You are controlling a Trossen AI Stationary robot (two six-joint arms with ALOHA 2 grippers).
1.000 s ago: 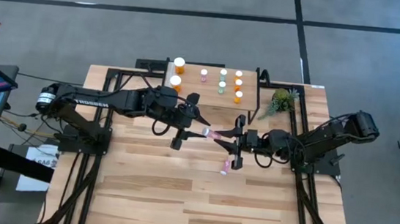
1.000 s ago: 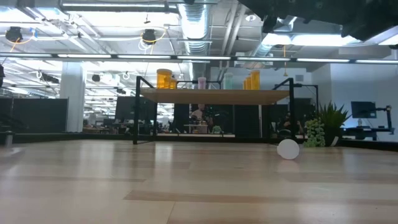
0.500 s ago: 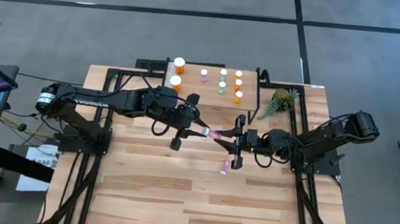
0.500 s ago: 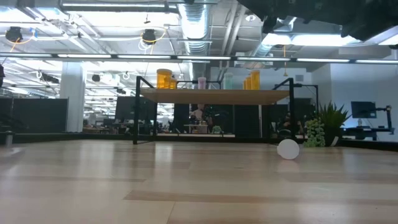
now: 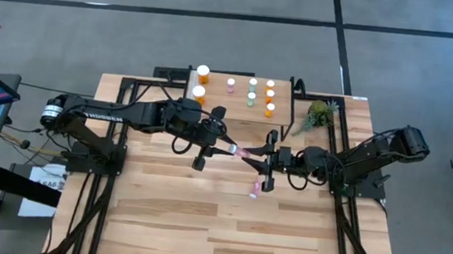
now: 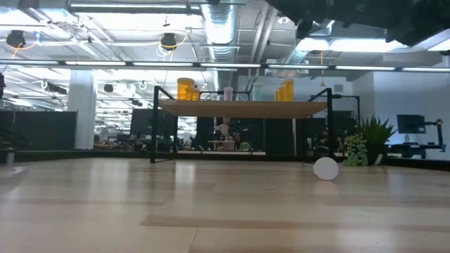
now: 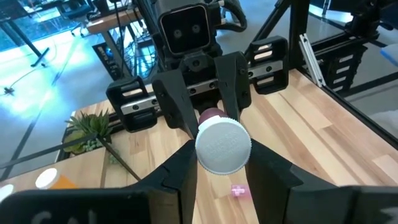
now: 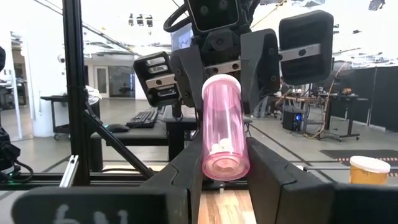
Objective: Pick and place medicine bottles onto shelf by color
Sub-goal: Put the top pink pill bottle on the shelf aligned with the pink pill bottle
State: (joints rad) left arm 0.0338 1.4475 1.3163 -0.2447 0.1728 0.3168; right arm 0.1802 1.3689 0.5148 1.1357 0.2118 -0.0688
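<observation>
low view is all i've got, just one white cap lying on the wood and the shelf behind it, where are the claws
Observer: Both are above the table's middle; the left claw and right claw meet on one pink cylindrical medicine bottle with a white cap.
Operator: who has it
Observer: Both. The left fingers clamp the capped end, and the right fingers clamp the bottle's base.
Operator: that cap i see, what is it
Observer: A second pink bottle, lying on its side on the light wooden table, just nearer than the right claw.
</observation>
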